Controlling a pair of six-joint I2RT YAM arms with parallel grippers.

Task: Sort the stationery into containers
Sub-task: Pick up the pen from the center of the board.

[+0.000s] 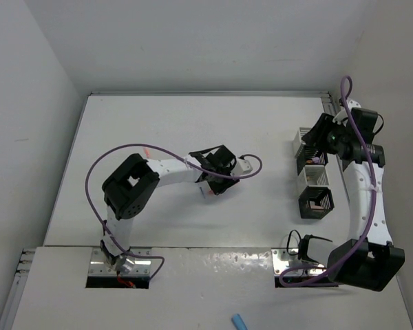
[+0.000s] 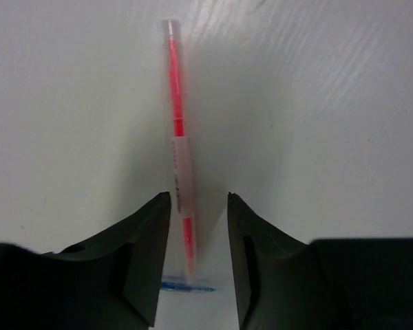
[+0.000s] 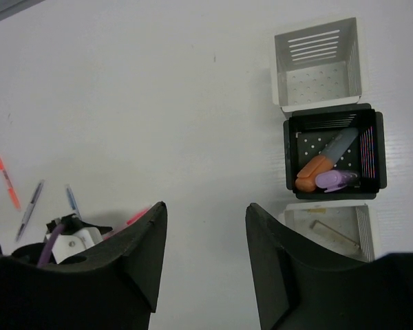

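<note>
In the left wrist view my left gripper (image 2: pixel 198 206) is open and low over the table, and a pink pen (image 2: pixel 179 137) lies between its fingers without touching them. A blue pen (image 2: pixel 187 287) lies crosswise under the pink pen's near tip. From above, the left gripper (image 1: pixel 212 189) is at mid-table. My right gripper (image 3: pixel 203 213) is open and empty, held high beside the containers. A white box (image 3: pixel 319 65) is empty. A black box (image 3: pixel 378 155) holds an orange marker (image 3: pixel 315 172) and a purple marker (image 3: pixel 336 180). A second white box (image 3: pixel 361 227) holds a thin tan piece.
The containers stand in a row at the right (image 1: pixel 315 177), with a black box (image 1: pixel 316 203) nearest. Loose pens lie far left in the right wrist view: an orange one (image 3: pixel 7 180), a dark one (image 3: pixel 29 208) and a blue one (image 3: pixel 71 201). A blue item (image 1: pixel 239 322) lies by the arm bases.
</note>
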